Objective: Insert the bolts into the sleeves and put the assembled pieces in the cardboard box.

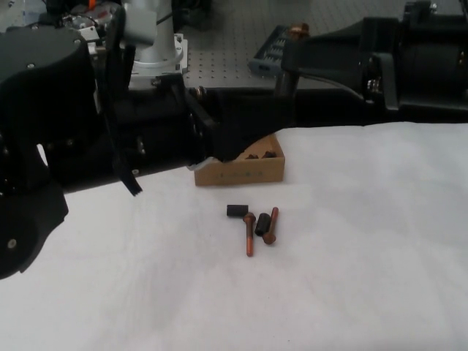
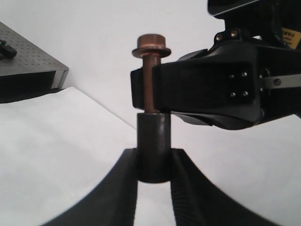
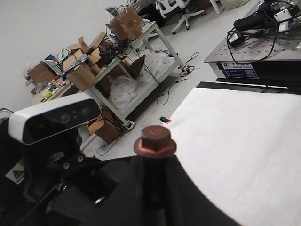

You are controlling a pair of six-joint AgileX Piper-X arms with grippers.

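My left gripper [image 2: 154, 162] is shut on an upright black sleeve [image 2: 153, 146], gripped near its lower end. My right gripper [image 2: 151, 92] is shut on a copper bolt [image 2: 150, 66] held head-up, with the shaft's tip at the sleeve's top opening. The bolt's hex head [image 3: 154, 141] stands above my right gripper [image 3: 155, 176]. On the white cloth lie two loose black sleeves [image 1: 236, 210] [image 1: 262, 224] and two loose bolts [image 1: 249, 232] [image 1: 272, 224]. Behind them the cardboard box [image 1: 252, 174] holds dark pieces.
Both arms [image 1: 66, 131] [image 1: 409, 66] are raised over the far side of the bench, in front of a perforated metal plate [image 1: 227, 51]. The white cloth [image 1: 351, 256] spreads wide around the loose parts.
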